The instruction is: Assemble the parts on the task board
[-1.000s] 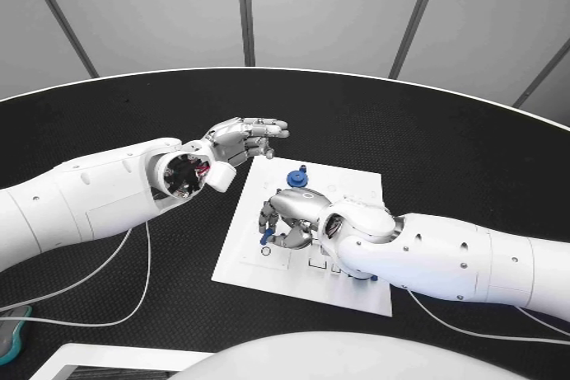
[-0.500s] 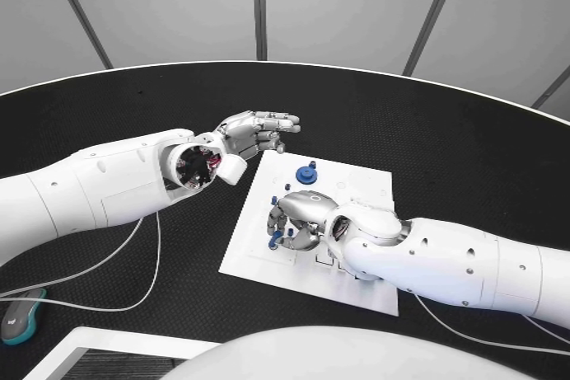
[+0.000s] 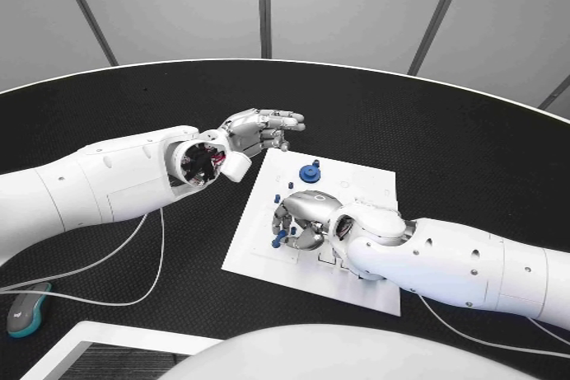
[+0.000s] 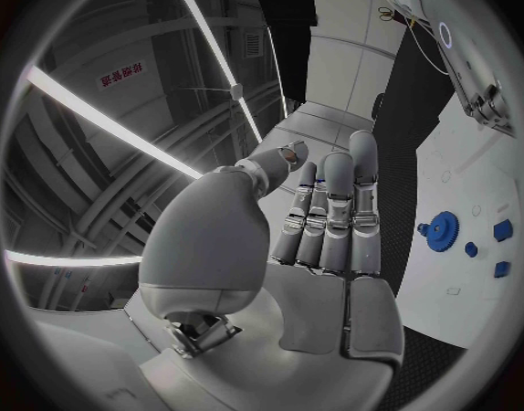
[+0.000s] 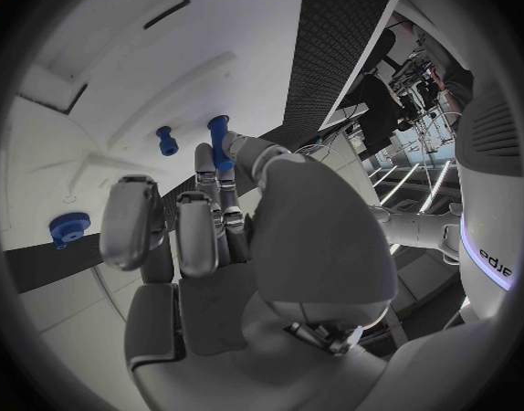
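Now the right hand (image 3: 303,223) pinches a small blue peg (image 5: 219,142) over the task board (image 3: 357,182) near its left edge; it should stay upright when lowered into its hole. Left hand (image 3: 263,129), spread, holds nothing beyond the board's far-left corner.

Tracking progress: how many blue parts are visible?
6: a gear at the task board's far end, a small peg beside it, four by the right hand; others may hide beneath it.

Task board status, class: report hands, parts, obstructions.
Left hand open, off the task board. Right hand pinching blue peg over board. Blue gear standing clear. Nothing blocking.
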You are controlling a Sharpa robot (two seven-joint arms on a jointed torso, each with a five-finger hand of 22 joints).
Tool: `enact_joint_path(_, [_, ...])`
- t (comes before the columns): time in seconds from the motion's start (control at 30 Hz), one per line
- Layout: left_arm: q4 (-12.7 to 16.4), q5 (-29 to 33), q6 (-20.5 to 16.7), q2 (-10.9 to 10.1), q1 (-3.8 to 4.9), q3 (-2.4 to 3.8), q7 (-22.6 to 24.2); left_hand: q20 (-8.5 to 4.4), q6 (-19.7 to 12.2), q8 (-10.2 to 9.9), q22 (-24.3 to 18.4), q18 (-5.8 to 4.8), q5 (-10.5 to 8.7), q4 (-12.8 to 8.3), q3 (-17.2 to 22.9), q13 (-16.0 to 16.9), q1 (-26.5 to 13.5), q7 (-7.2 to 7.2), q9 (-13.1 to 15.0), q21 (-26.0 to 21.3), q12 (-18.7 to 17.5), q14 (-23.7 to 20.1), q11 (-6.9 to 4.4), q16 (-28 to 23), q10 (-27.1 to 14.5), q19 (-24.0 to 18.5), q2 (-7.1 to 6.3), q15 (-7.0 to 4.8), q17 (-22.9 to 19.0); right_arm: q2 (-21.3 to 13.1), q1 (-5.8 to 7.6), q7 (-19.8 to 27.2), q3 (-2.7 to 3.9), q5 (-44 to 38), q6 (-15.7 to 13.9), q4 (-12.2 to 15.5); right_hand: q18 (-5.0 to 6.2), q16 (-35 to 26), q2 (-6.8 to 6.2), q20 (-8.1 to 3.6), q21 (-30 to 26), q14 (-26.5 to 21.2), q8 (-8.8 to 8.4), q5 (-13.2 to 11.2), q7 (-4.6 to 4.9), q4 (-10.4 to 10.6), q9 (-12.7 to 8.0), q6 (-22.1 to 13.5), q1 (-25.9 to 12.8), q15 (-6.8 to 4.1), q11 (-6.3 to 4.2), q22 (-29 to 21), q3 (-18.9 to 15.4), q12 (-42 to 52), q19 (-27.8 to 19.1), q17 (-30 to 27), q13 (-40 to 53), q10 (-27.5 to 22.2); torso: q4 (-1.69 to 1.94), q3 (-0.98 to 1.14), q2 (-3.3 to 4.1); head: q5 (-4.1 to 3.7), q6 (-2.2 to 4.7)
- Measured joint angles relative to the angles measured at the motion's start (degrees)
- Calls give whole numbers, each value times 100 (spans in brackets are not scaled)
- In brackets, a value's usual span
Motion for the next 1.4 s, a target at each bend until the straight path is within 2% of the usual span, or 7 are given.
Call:
enact_joint_path(0.6, [-26, 0, 3, 20, 0, 0, -13, 0, -20, 0, -7, 0, 0, 17, -17, 1, 0, 20, 1, 0, 0, 0, 0, 0, 0, 0, 0, 0, 0, 113, -4, -94, -3, -263, 112, -11, 0, 0, 7, 0, -33, 0, -1, -16, -9, -34, 68, -14, 7, 0, 10, 0, 0, -26, 0, -29, 6, -10, -3, -5, -1, 21, -20])
enact_joint_path(0.8, [-39, 0, 7, 27, 0, 0, -15, 0, -20, 0, -7, 0, 0, 17, -17, 1, 0, 20, 1, 0, 0, 0, 0, 0, 0, 0, 0, 0, 0, 134, -6, -66, -6, -268, 157, -24, 0, 0, 63, 0, -56, 0, -4, -17, 44, -78, 71, -101, -83, 0, 23, 0, -16, -105, 0, -35, 13, -23, -6, -2, -4, 12, -15])
enact_joint_path(0.93, [-43, 0, 10, 30, 0, 0, -16, 0, -20, 0, -7, 0, 0, 17, -17, 1, 0, 20, 1, 1, 0, 0, 0, 0, 0, 0, 0, 0, 1, 146, -6, -59, -7, -269, 239, -43, 0, 0, 36, 0, -88, 0, -96, 17, 134, -129, 98, -195, -268, 0, 97, -1, -13, -194, 0, -35, 8, -101, -7, -2, -4, 4, -8])
enact_joint_path(1.0, [-44, 0, 11, 30, 0, 0, -17, 0, -20, 0, -7, 0, 0, 17, -17, 1, 0, 20, 1, 1, 0, 0, 0, 0, 0, 0, 0, 0, 1, 153, -7, -66, -8, -270, 270, -54, 0, 0, 15, 7, -109, -2, -187, 32, 185, -134, 59, -331, -405, 66, 147, -1, -6, -294, 0, -39, -21, -247, -7, -2, -4, 3, -6])
enact_joint_path(1.13, [-42, 0, 10, 25, 0, 0, -18, 0, -20, 0, -7, 0, 0, 17, -17, 1, 0, 20, 2, 1, 0, 0, 0, 0, 0, 0, 0, 0, 0, 163, -7, -63, -9, -270, 267, -69, 0, 0, -164, 103, -202, -2, -473, 35, 267, -149, -85, -720, -613, 164, 251, -1, -21, -479, 1, -60, -121, -580, -5, -1, -1, -8, -1])
enact_joint_path(1.2, [-42, 0, 8, 22, 0, 0, -18, 0, -20, 0, -6, 0, 0, 17, -17, 1, 0, 20, 2, 1, 0, 0, 0, 0, 0, 0, 0, 0, 1, 165, -7, -54, -9, -270, 259, -72, 0, 0, -214, 103, -247, -2, -541, 35, 276, -159, -111, -811, -644, 164, 283, -1, -31, -509, 1, -81, -145, -675, -3, -1, -1, -12, 2])
enact_joint_path(1.4, [-39, 0, 8, 16, 0, 0, -18, 0, -20, 0, -6, 0, 0, 17, -17, -2, 0, 20, 2, 1, 0, 0, 0, 0, 0, 0, 0, 0, 1, 155, -7, -25, -9, -270, 226, -64, 1, 0, -314, 144, -290, -20, -600, 89, 297, -170, -132, -869, -732, 182, 277, -1, -97, -509, 1, -130, -175, -752, -2, -1, -1, -14, 4])
